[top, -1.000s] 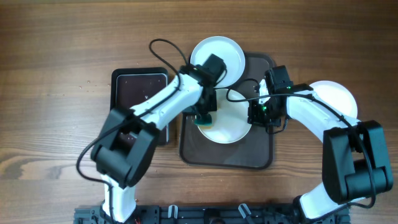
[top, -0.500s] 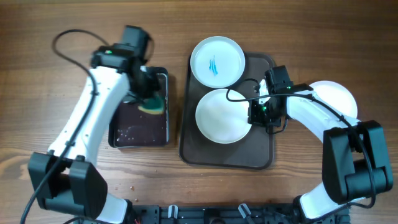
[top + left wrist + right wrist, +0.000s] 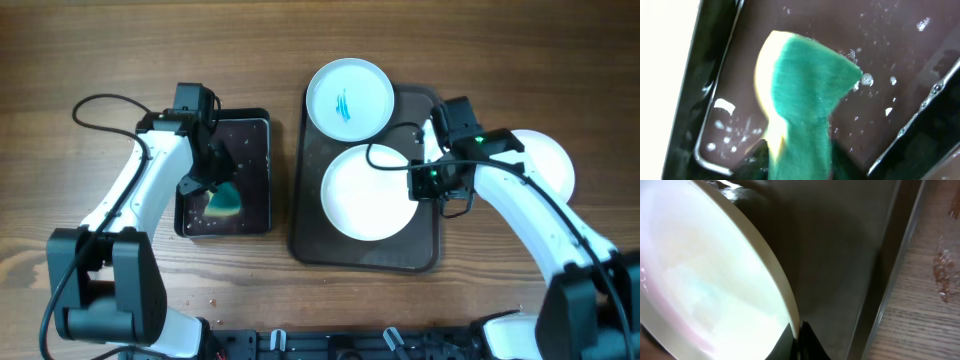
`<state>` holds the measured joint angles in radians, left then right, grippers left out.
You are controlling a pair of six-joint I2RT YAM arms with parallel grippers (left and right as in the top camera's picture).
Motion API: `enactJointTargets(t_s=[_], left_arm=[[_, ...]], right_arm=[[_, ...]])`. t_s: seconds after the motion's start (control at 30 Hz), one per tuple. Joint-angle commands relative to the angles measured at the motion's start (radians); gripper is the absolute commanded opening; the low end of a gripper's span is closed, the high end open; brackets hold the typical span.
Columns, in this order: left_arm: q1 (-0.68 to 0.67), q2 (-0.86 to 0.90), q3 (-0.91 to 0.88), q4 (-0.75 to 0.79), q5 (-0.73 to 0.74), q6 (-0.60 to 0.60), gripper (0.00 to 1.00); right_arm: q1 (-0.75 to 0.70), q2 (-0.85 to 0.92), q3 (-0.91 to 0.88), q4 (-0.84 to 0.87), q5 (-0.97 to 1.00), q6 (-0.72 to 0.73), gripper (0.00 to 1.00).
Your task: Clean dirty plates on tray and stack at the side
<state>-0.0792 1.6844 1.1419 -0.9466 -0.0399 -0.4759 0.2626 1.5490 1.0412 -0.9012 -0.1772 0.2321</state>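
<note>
Where overhead hides it, right fingers (image 3: 812, 347) pinch plate (image 3: 715, 280) | left fingers (image 3: 197, 183), sponge (image 3: 805, 85): grip unclear

left arm (image 3: 140, 195) bent, left end effector (image 3: 210, 188) angled down | right arm (image 3: 525, 195) bent, right end effector (image 3: 415, 182) clamped

- A small black tray (image 3: 255, 125) sits on the wooden counter (image 3: 100, 60) to my left, its floor wet and speckled with droplets.
- A teal sponge (image 3: 226, 202) with a yellow side is inside it, toward the near end.
- A few crumbs (image 3: 215, 297) dot the counter near that tray.
</note>
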Motion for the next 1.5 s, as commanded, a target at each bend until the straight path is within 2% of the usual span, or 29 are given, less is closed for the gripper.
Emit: enactJointTargets(t_s=[0.0, 0.07, 0.2, 0.23, 0.27, 0.3, 0.4, 0.6, 0.7, 0.83, 1.1, 1.23, 1.47], left_arm=[[0.006, -0.069, 0.083, -0.057, -0.003, 0.028, 0.55], [0.006, -0.105, 0.121, -0.096, -0.003, 0.028, 0.65], [0.006, -0.188, 0.184, -0.161, -0.003, 0.027, 0.70], [0.006, -0.212, 0.199, -0.176, -0.003, 0.027, 0.76], [0.008, -0.246, 0.215, -0.189, -0.003, 0.027, 0.78], [0.014, -0.296, 0.235, -0.201, -0.003, 0.027, 0.91], [0.027, -0.377, 0.259, -0.207, -0.003, 0.026, 1.00], [0.050, -0.557, 0.268, -0.209, -0.003, 0.020, 1.00], [0.050, -0.632, 0.268, -0.210, -0.004, 0.020, 1.00], [0.050, -0.700, 0.268, -0.212, -0.007, 0.021, 1.00], [0.050, -0.734, 0.268, -0.222, -0.006, 0.020, 1.00], [0.050, -0.734, 0.268, -0.222, -0.006, 0.020, 1.00], [0.050, -0.734, 0.268, -0.222, -0.006, 0.020, 1.00]], right_arm=[[0.077, -0.034, 0.124, -0.070, 0.018, -0.030, 0.04], [0.119, -0.034, 0.175, -0.090, -0.006, -0.014, 0.04], [0.184, -0.026, 0.260, -0.089, -0.030, 0.053, 0.04], [0.205, -0.014, 0.293, -0.082, -0.032, 0.072, 0.05], [0.221, -0.003, 0.315, -0.072, -0.034, 0.090, 0.04], [0.253, 0.019, 0.348, -0.042, -0.041, 0.118, 0.04], [0.305, 0.068, 0.385, 0.023, -0.063, 0.152, 0.04], [0.406, 0.253, 0.507, 0.138, -0.063, 0.188, 0.04], [0.444, 0.334, 0.556, 0.194, -0.002, 0.186, 0.04], [0.489, 0.374, 0.582, 0.272, 0.187, 0.126, 0.04], [0.643, 0.311, 0.582, 0.314, 0.610, -0.008, 0.04], [0.737, 0.303, 0.582, 0.326, 0.908, -0.089, 0.04], [0.801, 0.303, 0.582, 0.359, 1.064, -0.159, 0.04]])
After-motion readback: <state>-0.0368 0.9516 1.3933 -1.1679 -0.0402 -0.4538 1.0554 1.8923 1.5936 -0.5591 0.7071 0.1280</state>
